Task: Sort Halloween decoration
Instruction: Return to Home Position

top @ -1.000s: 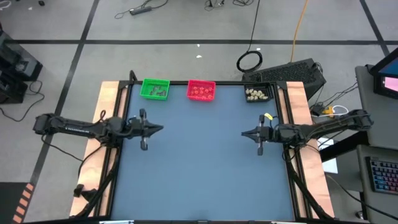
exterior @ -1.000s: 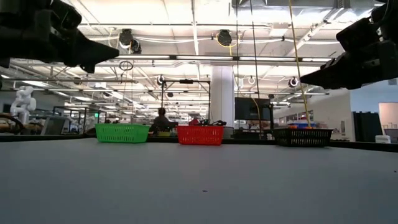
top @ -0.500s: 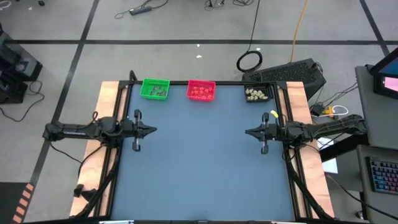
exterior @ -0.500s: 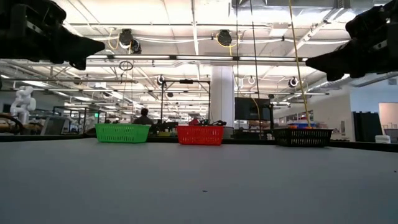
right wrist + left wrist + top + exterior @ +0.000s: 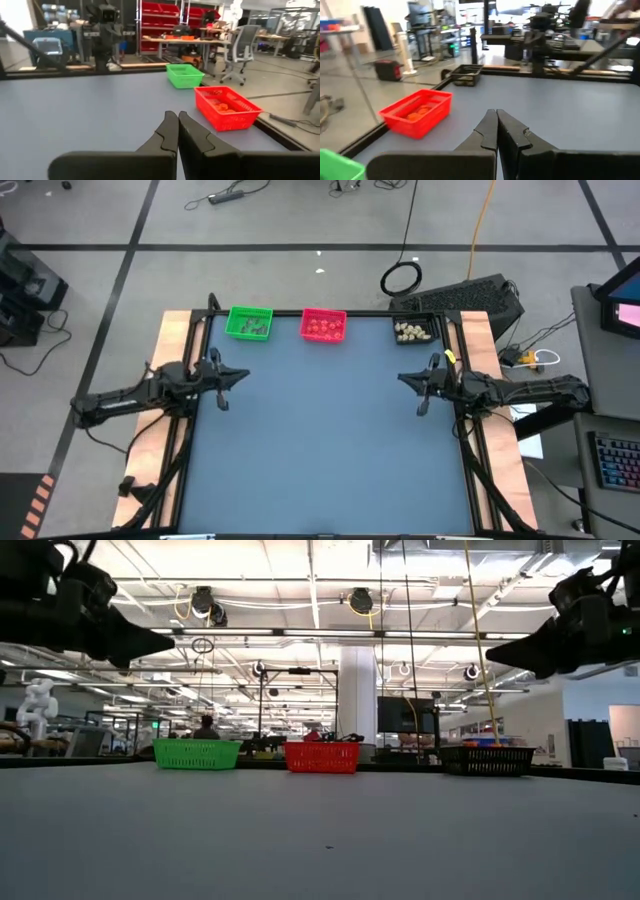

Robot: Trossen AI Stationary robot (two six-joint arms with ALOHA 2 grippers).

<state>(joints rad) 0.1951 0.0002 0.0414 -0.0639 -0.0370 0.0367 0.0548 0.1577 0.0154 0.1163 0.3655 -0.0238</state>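
The green tray (image 5: 232,323) at 11 o'clock holds dark trinkets (image 5: 252,326), the red tray (image 5: 304,326) at 12 holds orange-red trinkets (image 5: 324,327), the black tray (image 5: 436,330) at 1 holds cream-white trinkets (image 5: 412,332). The left gripper (image 5: 240,374) at 9 and the right gripper (image 5: 403,380) at 3 have fingers pressed together, empty.

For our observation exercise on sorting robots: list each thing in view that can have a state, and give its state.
left gripper: shut, empty, raised above the table, left side.
right gripper: shut, empty, raised above the table, right side.
green tray: upright, holding small trinkets.
red tray: upright, holding orange-red trinkets.
black tray: upright, holding cream-white trinkets.
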